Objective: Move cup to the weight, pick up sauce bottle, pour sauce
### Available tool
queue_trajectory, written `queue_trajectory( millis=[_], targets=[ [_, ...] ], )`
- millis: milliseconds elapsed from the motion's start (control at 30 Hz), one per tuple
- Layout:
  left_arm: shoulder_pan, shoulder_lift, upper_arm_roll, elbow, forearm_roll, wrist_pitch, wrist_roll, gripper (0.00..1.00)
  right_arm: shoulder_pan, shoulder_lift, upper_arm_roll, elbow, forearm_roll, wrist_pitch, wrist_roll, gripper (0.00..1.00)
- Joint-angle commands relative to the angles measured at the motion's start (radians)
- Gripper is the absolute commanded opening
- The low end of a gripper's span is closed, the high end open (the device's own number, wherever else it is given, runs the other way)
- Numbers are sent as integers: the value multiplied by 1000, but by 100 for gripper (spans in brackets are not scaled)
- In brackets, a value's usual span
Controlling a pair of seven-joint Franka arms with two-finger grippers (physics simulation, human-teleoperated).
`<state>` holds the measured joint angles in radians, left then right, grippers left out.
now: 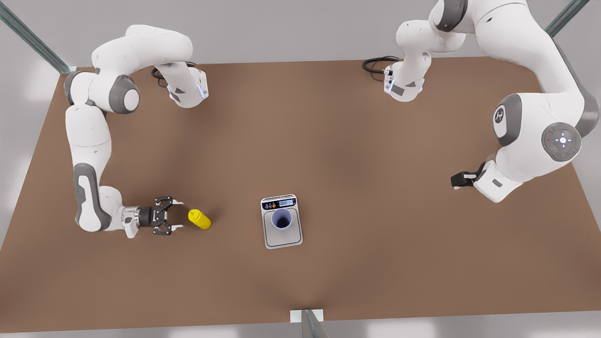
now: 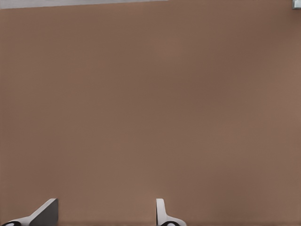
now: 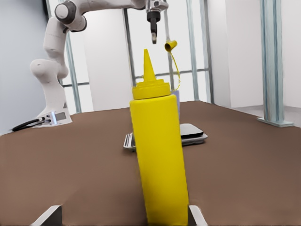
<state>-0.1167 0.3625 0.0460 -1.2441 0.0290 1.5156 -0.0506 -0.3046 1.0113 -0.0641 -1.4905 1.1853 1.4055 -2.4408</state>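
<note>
1. At the front view's left, low over the brown table [image 1: 328,141], the right gripper [image 1: 174,215] lies level with its fingers spread apart, empty, pointing at the sauce bottle [image 1: 200,219]. In the right wrist view the bottle [image 3: 158,155] stands upright between the two fingertips [image 3: 51,214], not yet pinched.
2. Its nozzle has a small yellow cap [image 3: 170,45] hanging off to one side on a thin tether.
3. Beyond the bottle, toward the table's middle, the cup [image 1: 282,219] already stands on the weight [image 1: 281,222], within the silver plate and just below the black panel; the first step looks done.
4. The left gripper [image 1: 462,180] hangs at the front view's right, well apart from everything, waiting; its wrist view shows bare table with the fingertips [image 2: 44,212] apart, so it is open and holds nothing.
5. Risks, as I judge them: closing before the bottle sits well inside the fingers could nudge or topple the tall, narrow bottle; squeezing hard could press sauce out early.
6. Later, tilting too near the light cup could knock it off the plate.
7. Nothing lies on the table between bottle and scale, so the carry path looks free.
</note>
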Motion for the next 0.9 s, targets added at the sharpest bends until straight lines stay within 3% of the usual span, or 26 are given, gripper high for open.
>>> queue_trajectory(
  millis=[0, 33, 100, 200, 267, 367, 467, 533, 867],
  targets=[
    [0, 1, 0, 0, 0, 0, 0, 100, 1, -7, -17, 7, -16, -11, 9, 100],
    [0, 0, 0, 0, 0, 2, 2, 100, 2, -43, -94, 68, -104, -59, 138, 100],
    [0, 1, 0, -1, 0, 2, 2, 100, 2, -82, -157, 305, -268, -187, 494, 100],
    [0, 1, 0, 0, 0, 2, 2, 100, 97, -125, -163, 533, -475, -119, 1117, 100],
    [0, 1, 0, -1, 0, 2, 2, 100, 177, -154, -175, 555, -587, -39, 1261, 100],
    [0, 1, 0, -2, 0, 2, 2, 100, 257, -459, -125, 273, -861, 233, 1727, 100],
    [0, 1, 0, -2, 2, 0, 2, 100, 262, -678, 16, 135, -1133, 267, 2180, 100],
    [-1, 1, 0, -1, 2, 0, 0, 100, 283, -801, 29, 33, -1133, 259, 2306, 100],
    [0, 1, 2, -2, 2, 0, 3, 100, 312, -870, 29, -11, -1124, 260, 2363, 100]
  ],
)
